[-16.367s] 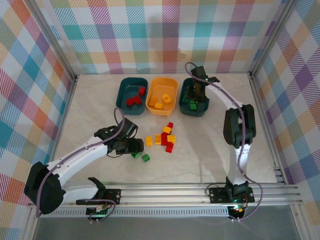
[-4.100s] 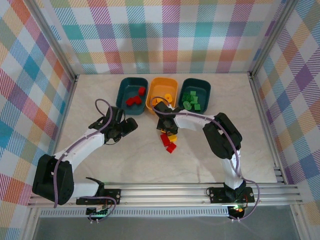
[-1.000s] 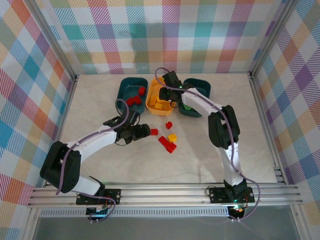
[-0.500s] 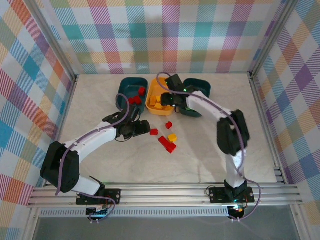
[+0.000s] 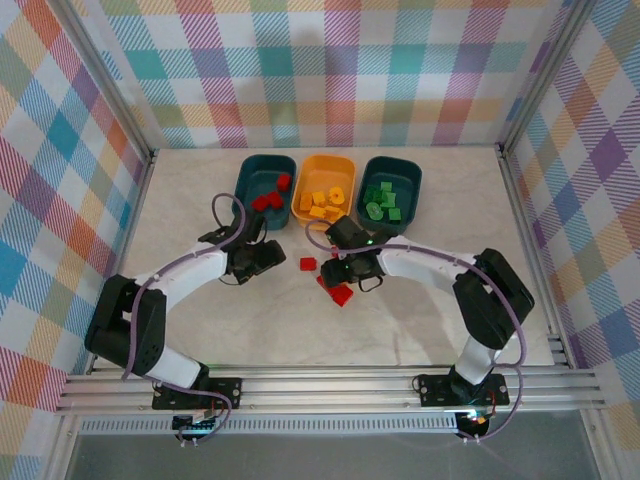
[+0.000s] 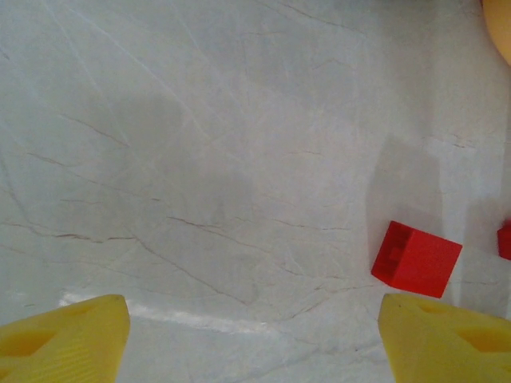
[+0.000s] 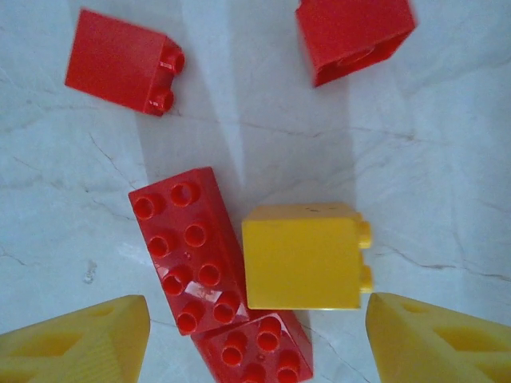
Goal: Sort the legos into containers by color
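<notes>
Three containers stand in a row at the back: a teal tub with red legos, an orange tub with yellow legos, and a teal tub with green legos. My right gripper hangs open over a yellow brick, which lies against two long red bricks. Two small red bricks lie beyond them. My left gripper is open over bare table, with a red brick just ahead of its right fingertip.
The orange tub's corner shows at the top right of the left wrist view. Aluminium rails frame the near edge, and checkered walls enclose the marble table. Open tabletop lies at the front and on both sides.
My right arm has swung from the orange tub down to the loose bricks, its jaws opening. My left gripper has drawn back a little to the left of the red brick.
</notes>
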Tool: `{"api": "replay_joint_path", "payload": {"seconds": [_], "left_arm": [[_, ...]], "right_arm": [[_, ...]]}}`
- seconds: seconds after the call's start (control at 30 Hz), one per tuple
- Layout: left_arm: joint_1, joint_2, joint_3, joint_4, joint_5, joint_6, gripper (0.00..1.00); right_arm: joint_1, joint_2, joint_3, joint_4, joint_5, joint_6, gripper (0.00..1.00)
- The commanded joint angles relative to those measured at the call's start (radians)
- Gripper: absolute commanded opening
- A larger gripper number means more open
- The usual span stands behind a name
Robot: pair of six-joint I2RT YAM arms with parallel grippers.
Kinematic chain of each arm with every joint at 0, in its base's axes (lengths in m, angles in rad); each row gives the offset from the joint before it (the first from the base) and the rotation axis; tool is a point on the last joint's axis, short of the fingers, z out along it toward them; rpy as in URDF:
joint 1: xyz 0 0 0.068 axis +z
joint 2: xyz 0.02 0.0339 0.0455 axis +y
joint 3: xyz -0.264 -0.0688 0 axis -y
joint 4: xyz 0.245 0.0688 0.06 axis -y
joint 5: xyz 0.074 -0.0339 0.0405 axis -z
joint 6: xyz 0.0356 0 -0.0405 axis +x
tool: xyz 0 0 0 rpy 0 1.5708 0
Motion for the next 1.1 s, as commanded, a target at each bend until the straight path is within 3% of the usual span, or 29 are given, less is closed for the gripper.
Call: {"api": "replay_joint_path", "payload": {"seconds": [0.0, 0.43, 0.73, 1.07], "left_arm": [[-0.002, 0.012, -0.004, 0.028, 0.034, -0.034, 0.81], [-0.005, -0.001, -0.019, 0.029, 0.026, -0.036, 0.81], [-0.007, 0.016, -0.015, 0.041, 0.033, -0.036, 0.81], [-0.008, 0.002, -0.01, 0.023, 0.025, -0.027, 0.81]], "right_arm": [[-0.005, 0.027, 0.005, 0.022, 0.01, -0.001, 0.7], [-0.026, 0.11, 0.055, 0.01, 0.091, -0.011, 0.57], [-0.04, 0.13, 0.055, 0.043, 0.081, 0.001, 0.6], [-0.058, 0.177, 0.106, 0.047, 0.081, -0.002, 0.57]]}}
